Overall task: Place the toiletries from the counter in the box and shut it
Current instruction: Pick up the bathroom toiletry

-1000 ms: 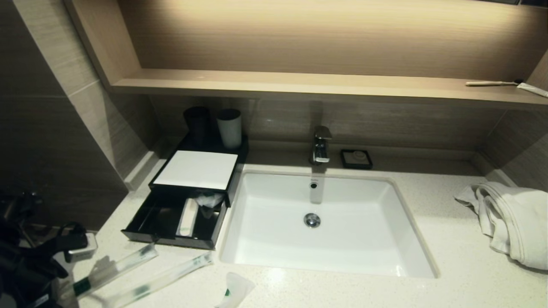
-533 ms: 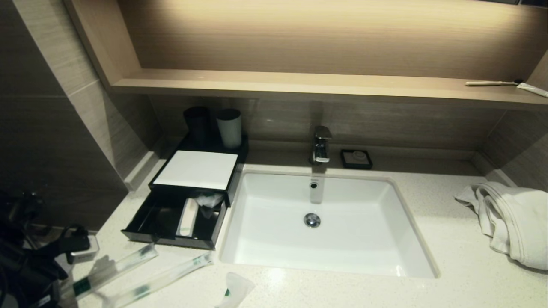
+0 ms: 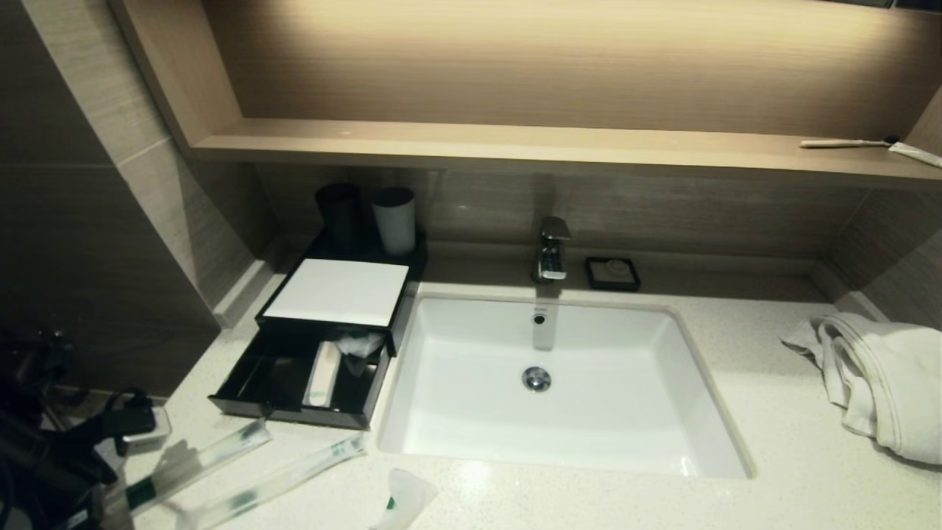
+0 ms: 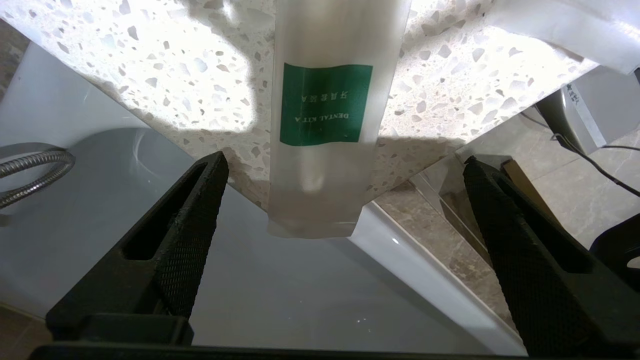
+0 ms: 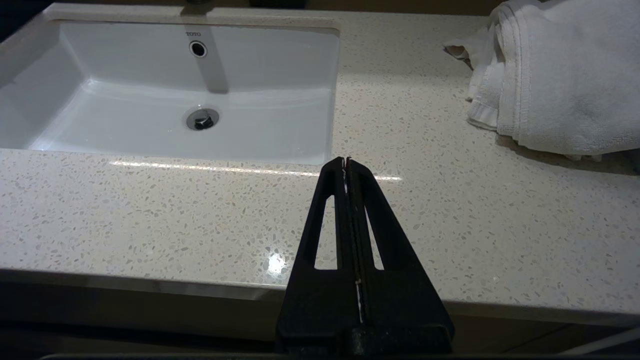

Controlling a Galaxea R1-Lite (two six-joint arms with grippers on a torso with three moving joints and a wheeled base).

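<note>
Your left gripper (image 4: 345, 165) has barely shifted since 1s ago, spread wide, dental kit (image 4: 322, 115) between fingers, ungrasped; right gripper (image 5: 348, 165) pressed together.

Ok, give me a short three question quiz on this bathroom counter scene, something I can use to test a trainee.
1. True or false: the left hand is open, with the dental kit packet lying between its fingers and not gripped.
2. Where does the white towel lie: A) in the sink, B) on the counter on the robot's right, C) in the black box?
3. Fill in: the drawer of the black box is ____ (open or shut).

Key
1. True.
2. B.
3. Open; a packet already lies inside.
</note>
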